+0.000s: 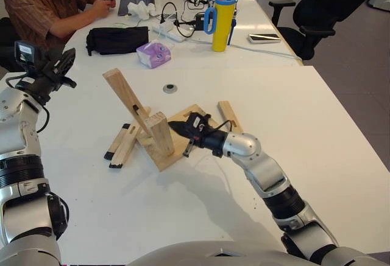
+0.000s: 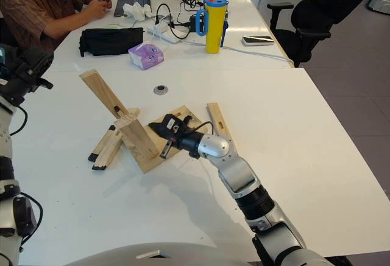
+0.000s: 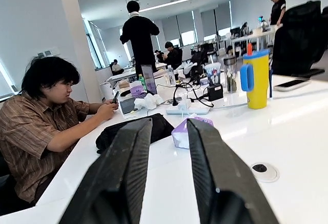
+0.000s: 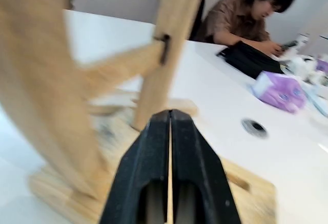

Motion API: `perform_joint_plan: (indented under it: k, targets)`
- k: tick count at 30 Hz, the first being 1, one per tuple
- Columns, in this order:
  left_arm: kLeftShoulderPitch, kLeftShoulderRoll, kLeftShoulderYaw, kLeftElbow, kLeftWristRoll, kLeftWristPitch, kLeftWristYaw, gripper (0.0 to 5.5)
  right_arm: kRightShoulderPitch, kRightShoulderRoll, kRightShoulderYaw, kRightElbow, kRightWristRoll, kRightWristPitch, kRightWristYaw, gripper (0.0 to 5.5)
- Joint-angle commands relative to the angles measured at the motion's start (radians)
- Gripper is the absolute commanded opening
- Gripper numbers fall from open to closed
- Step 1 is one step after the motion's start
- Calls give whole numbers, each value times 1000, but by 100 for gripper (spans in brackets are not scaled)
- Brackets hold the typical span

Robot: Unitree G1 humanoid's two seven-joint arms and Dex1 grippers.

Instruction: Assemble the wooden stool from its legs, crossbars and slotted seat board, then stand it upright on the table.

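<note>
The slotted seat board lies flat at the table's middle. A short, thick leg stands on it, and a longer leg leans tilted behind, joined to it by a small crossbar. Two loose pieces lie on the table to the board's left, and one more loose piece lies at its right. My right gripper is shut and empty, low over the board, its tip close to the standing leg. My left gripper is raised over the table's far left edge, mostly closed and empty.
A yellow bottle, a purple tissue pack, a black pouch, a phone and cables sit at the table's back. A cable grommet lies behind the stool parts. A person sits at the far left corner.
</note>
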Motion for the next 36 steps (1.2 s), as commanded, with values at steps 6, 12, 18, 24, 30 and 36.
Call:
perform_joint_plan:
  k: [6, 12, 18, 24, 30, 36]
  targets:
    - [366, 369, -214, -234, -67, 290, -669, 132, -23, -107, 29, 304, -150, -60, 24, 0]
    - [488, 394, -229, -305, -53, 262, -739, 132, -26, -130, 70, 320, -207, -68, 74, 0]
    - [631, 286, -354, -629, -86, 357, -624, 132, -56, -179, 138, 340, -274, 45, 185, 0]
    - [648, 102, -533, -793, 79, 351, -316, 132, -35, -245, 258, 231, -285, 220, 387, 0]
    - [650, 37, -720, -748, 340, 319, -108, 132, 18, -231, 245, 102, -207, 343, 420, 0]
    - [531, -63, -733, -584, 468, 290, 66, 132, 54, -215, 249, 6, -156, 383, 398, 0]
